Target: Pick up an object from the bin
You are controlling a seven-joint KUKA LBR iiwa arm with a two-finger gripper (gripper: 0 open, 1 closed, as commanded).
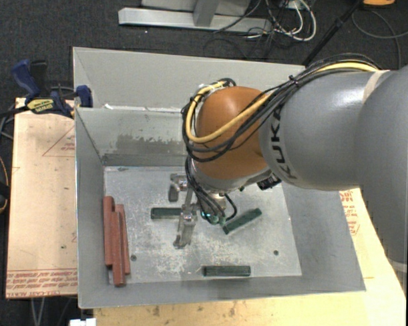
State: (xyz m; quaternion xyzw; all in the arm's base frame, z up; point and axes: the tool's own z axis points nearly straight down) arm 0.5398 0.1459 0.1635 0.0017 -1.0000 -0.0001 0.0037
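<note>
Nearest you, at lower centre of the grey metal bin (89,208), lies a dark green flat bar (225,271). At lower left sit three red-brown wooden slats (115,241). At mid frame the gripper (184,232) stands low, just beside the left green bar (165,213), with a tilted green bar (243,220) to its right. You cannot tell whether the claw is apart or together.

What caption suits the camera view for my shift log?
Gripper low over the middle of the grey bin, among three dark green bars; red-brown blocks lie along its left wall.

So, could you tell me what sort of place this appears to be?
Probably a robotics lab: a KUKA arm reaches into a grey metal bin, with loose cables on the floor behind.
</note>
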